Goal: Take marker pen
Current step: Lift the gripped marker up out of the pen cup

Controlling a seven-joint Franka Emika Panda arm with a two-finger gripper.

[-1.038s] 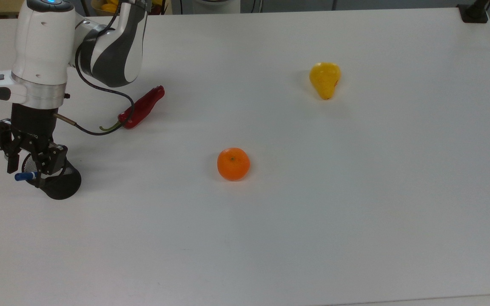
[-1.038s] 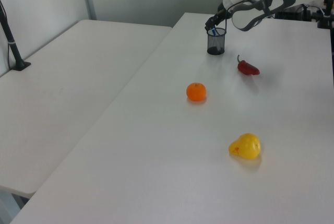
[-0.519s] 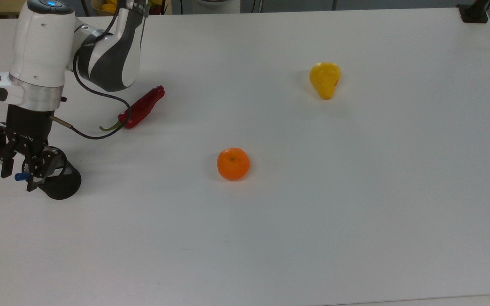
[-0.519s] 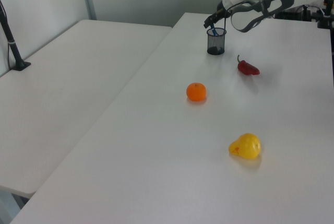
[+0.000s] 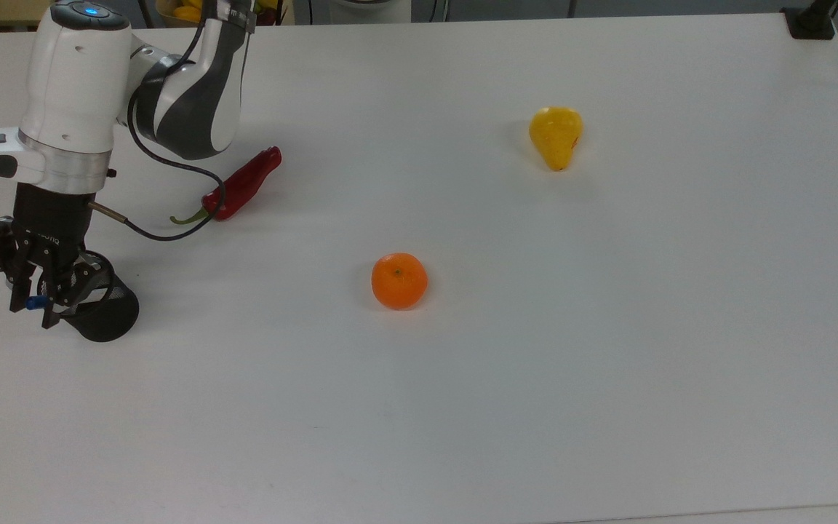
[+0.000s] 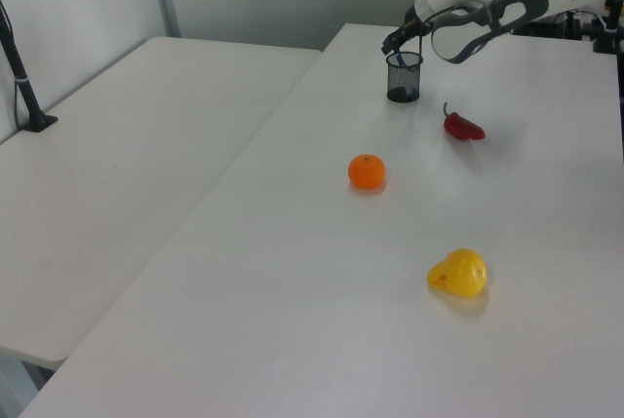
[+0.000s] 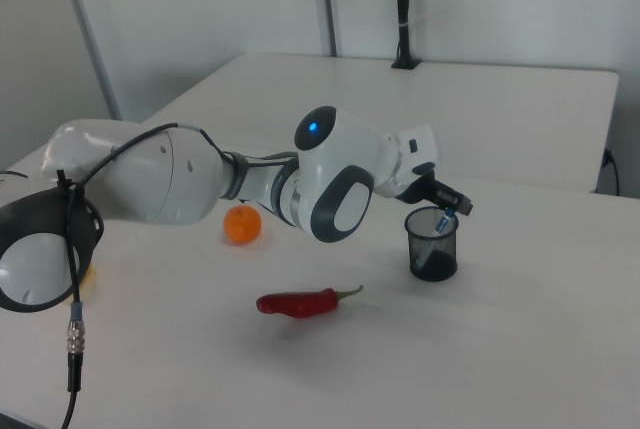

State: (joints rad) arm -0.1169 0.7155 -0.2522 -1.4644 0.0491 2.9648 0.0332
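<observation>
To grip the marker pen (image 5: 36, 302), the tool (image 5: 32, 300) is closing around its blue end — lifting it from the mesh cup (image 5: 102, 313) remains.

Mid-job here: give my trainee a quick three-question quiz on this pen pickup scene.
1. True or false: the marker pen lies flat on the table.
2. Which fruit sits nearest the cup: A orange, B pear?
3. What red thing lies beside the arm's cable in the top view?

Key: 1 false, it stands in the cup under the gripper. 2 A. 3 the chilli.
</observation>
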